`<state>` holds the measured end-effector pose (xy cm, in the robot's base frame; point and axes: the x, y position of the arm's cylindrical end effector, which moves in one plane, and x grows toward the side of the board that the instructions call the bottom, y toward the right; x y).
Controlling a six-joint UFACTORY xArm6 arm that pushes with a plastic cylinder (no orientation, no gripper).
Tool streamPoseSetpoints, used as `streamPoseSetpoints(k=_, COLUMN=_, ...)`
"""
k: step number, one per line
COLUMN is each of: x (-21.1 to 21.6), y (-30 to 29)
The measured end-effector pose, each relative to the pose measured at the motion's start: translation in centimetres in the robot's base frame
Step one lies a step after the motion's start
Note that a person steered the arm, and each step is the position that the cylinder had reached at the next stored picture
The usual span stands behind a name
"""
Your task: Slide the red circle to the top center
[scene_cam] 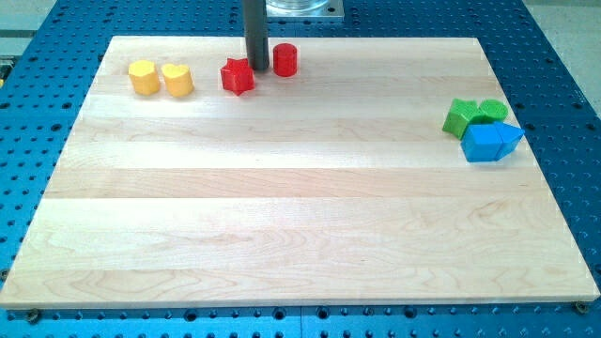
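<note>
Standing upright near the table's (282, 216) top edge, my rod is coming straight down from the view's top, with my tip (257, 69) resting between the red star (238, 76) and the red circle (285, 60), just beside both. No hand is showing on this arm. Two yellow blocks (161, 78) are sitting further left, green blocks (472, 115) and blue blocks (491, 142) at right

Smooth pale wood board (300, 216), matt red circle (285, 60), perforated blue metal table (563, 84)
</note>
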<state>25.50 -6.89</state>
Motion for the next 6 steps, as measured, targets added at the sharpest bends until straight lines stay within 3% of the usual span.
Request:
streamPoseSetpoints(k=1, x=0.0, y=-1.5)
streamPoseSetpoints(k=3, x=0.0, y=4.7)
streamPoseSetpoints(k=4, x=0.0, y=4.5)
streamPoseSetpoints(k=6, x=-2.1, y=-2.4)
